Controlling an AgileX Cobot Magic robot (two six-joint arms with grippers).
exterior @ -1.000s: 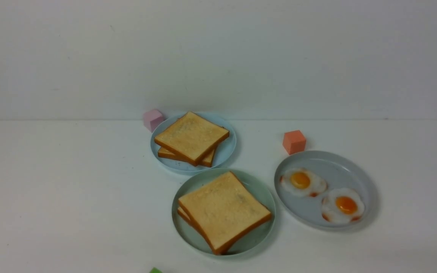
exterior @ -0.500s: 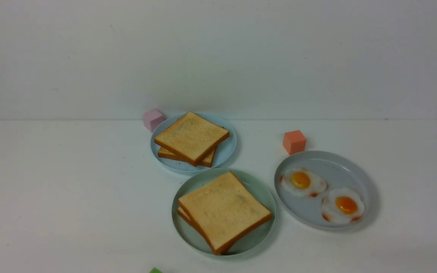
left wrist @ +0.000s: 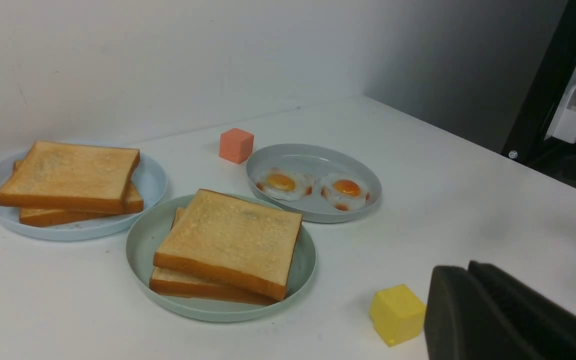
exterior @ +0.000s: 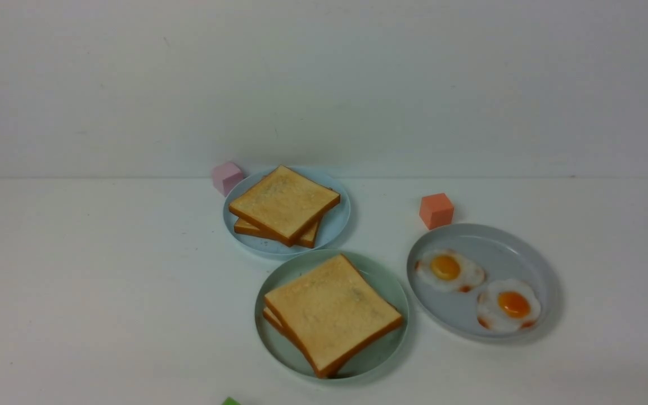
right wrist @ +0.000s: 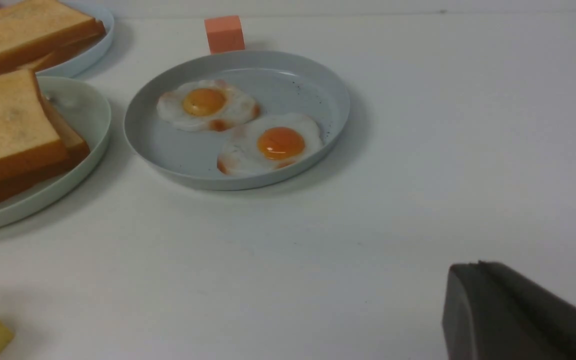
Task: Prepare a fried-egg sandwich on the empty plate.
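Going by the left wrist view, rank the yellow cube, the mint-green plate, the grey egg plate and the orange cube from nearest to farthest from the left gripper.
1. Yellow cube, right beside the left gripper.
2. Mint-green plate, holding stacked toast.
3. Grey egg plate, beyond it.
4. Orange cube, behind that plate, toward the wall.

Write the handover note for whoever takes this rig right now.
Left gripper: only a dark pad corner shows, holding nothing visible; open or shut unclear. Right gripper: same.
Mint-green plate holds the toast stack, two slices; no egg shows between them.
Grey plate holds two fried eggs; light-blue plate holds two spare toast slices.
Left: check the stack for an egg; if none, lift the top slice and add one.
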